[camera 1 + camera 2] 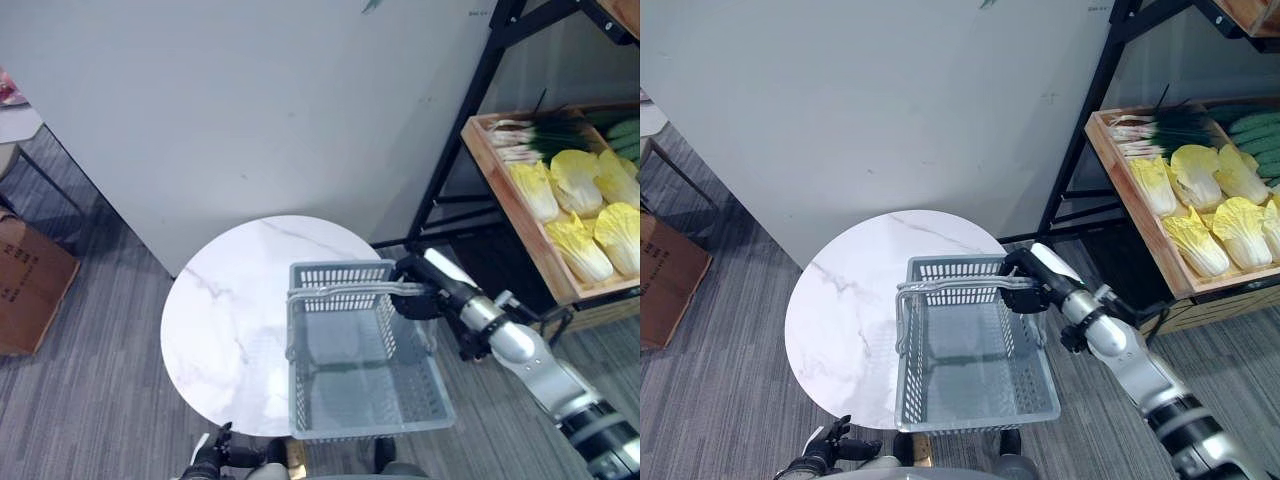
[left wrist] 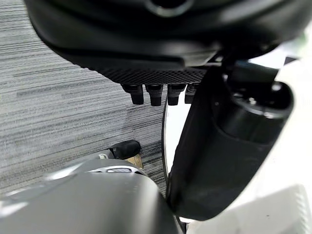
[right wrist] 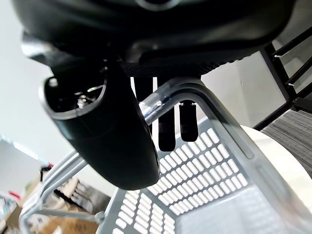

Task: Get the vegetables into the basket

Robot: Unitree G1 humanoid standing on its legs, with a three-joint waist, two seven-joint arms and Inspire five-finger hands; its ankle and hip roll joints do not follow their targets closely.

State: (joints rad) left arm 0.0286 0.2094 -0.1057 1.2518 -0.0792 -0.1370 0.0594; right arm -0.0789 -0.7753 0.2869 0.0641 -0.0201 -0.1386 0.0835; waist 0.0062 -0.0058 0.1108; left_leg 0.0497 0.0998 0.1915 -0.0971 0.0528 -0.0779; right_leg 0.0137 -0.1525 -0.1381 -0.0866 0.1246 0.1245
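Our right hand (image 1: 1025, 285) clenched round the raised handles (image 1: 950, 287) of the grey plastic basket (image 1: 970, 400), basket overhanging the near edge of the round marble desk (image 1: 850, 320), napa cabbages (image 1: 1200, 215) and scallions (image 1: 525, 135) in the wooden shelf crate (image 1: 1140, 215) well apart, our left hand (image 2: 161, 95) fingers relaxed beside the desk.

round marble table (image 1: 225, 300) — cardboard box (image 1: 30, 285) on carpet | black shelf frame (image 1: 470, 110)

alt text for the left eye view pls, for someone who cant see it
The robot's right hand grips the handles of an empty grey basket above a round white marble table. To the right, a wooden crate holds cabbages.
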